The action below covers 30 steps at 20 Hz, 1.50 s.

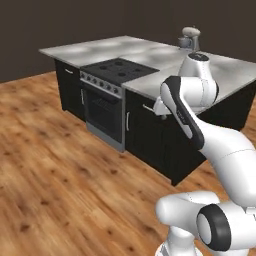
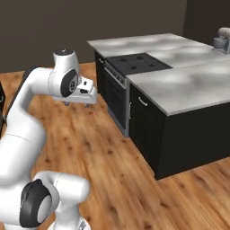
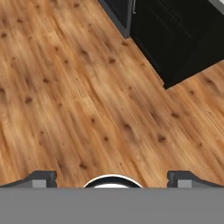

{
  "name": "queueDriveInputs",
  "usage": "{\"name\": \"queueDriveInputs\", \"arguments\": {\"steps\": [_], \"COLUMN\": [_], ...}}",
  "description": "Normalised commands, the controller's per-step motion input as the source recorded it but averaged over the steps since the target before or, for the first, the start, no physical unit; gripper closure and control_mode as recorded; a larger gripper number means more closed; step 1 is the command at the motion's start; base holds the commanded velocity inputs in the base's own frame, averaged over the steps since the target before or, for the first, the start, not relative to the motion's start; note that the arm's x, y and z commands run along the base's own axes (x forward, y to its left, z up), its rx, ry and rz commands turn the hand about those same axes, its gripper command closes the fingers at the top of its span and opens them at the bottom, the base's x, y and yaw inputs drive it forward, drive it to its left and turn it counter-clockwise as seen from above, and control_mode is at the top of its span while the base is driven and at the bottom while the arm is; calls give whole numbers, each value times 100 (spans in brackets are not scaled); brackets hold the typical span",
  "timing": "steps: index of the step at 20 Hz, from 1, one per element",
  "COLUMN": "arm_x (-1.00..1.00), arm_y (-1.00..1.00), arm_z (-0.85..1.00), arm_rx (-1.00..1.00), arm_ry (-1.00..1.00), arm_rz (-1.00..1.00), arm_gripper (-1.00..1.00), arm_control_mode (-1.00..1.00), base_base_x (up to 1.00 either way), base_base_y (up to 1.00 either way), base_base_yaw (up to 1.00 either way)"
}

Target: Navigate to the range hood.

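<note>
Here the spread-apart, empty fingers hang over wood floor, while base views add the cooktop.

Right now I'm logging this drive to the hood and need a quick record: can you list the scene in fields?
Floor: wood planks
Island: black cabinets, grey countertop
Cooktop: black, four burners, set in the counter
Oven: below the cooktop, knob row above its door
Stand mixer: far counter edge
Hand: open, holding nothing, above the floor
</note>
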Motion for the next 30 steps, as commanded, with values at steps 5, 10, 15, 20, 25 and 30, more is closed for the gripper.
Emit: {"name": "queueDriveInputs", "arguments": {"steps": [5,10,15,20,25,30], "arm_x": [0,0,0,0,0,0], "arm_y": [0,0,0,0,0,0], "arm_z": [0,0,0,0,0,0], "arm_rx": [0,0,0,0,0,0], "arm_ry": [0,0,0,0,0,0], "arm_rz": [0,0,0,0,0,0], "arm_gripper": [-100,-100,-100,-100,-100,-100], "arm_control_mode": [100,100,100,100,100,100], "base_base_x": [100,100,100,100,100,93], "base_base_y": [0,1,19,54,76,52], "base_base_yaw": [9,1,-8,-23,-29,-33]}}
